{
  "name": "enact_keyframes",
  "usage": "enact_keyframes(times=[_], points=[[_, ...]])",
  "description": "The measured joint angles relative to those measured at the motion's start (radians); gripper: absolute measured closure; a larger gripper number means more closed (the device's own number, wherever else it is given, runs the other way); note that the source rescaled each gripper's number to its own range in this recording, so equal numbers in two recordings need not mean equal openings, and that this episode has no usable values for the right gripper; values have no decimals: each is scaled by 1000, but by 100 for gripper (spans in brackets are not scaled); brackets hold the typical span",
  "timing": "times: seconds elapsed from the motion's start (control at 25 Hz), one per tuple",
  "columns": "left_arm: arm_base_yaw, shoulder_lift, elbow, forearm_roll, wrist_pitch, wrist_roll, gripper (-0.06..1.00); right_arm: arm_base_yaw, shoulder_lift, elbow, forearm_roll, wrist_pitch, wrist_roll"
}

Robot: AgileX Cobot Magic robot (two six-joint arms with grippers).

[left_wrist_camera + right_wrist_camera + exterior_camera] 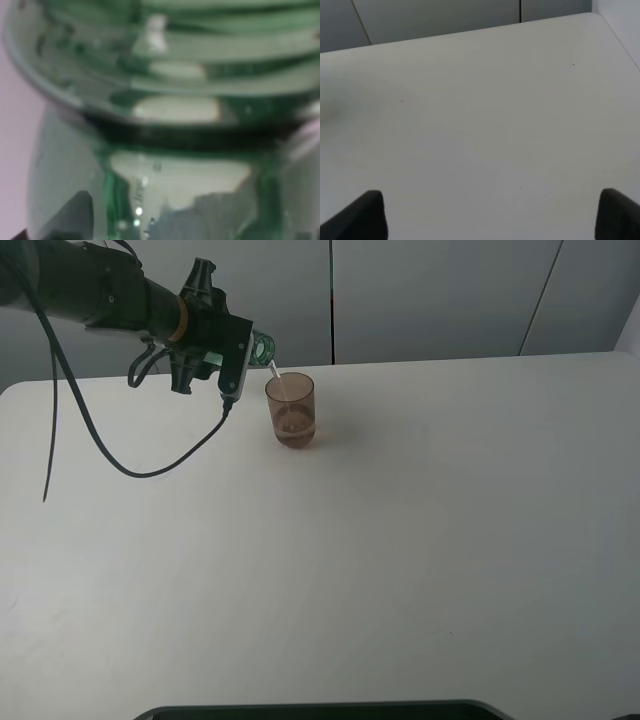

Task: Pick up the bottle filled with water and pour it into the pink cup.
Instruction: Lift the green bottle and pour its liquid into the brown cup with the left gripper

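Near the far edge of the bench [400,540], left of its middle, the left claw [241,354] grips the tilted green bottle [263,346], pouring a thin stream of water [276,374] into the pink cup [290,412]. The right claw [490,215] hangs open above the bench.

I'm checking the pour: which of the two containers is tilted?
The green bottle, tipped with water streaming from its mouth; the pink cup below it stands upright on the table.
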Motion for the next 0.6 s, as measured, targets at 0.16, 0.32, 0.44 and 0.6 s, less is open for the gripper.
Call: enact_keyframes(times=[0.16,0.32,0.44,0.6], points=[[-2,0,0,4,2,0,94,0,0,0,0,0,0],[-2,0,0,11,4,0,94,0,0,0,0,0,0],[-2,0,0,17,8,0,94,0,0,0,0,0,0],[-2,0,0,23,11,0,94,0,0,0,0,0,0]])
